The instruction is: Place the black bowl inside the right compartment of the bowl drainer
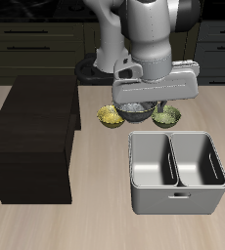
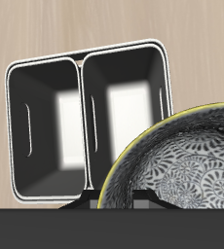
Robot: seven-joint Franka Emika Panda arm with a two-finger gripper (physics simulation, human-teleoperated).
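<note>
Nearest the exterior camera sits the bowl drainer [image 1: 177, 172], both wells bare, on a pale wood table [image 1: 95, 220] beside a dark cabinet [image 1: 34, 139], with dark drawer fronts behind; the gripper [image 1: 142, 101] hangs over the black bowl [image 1: 134, 109], between a yellow-gold bowl [image 1: 110, 116] and an olive-green bowl [image 1: 166, 117], partly hiding it. From the wrist, the black bowl's speckled inside is cut off at the edge, the drainer lies beyond, and I cannot tell whether the jaws grip.
</note>
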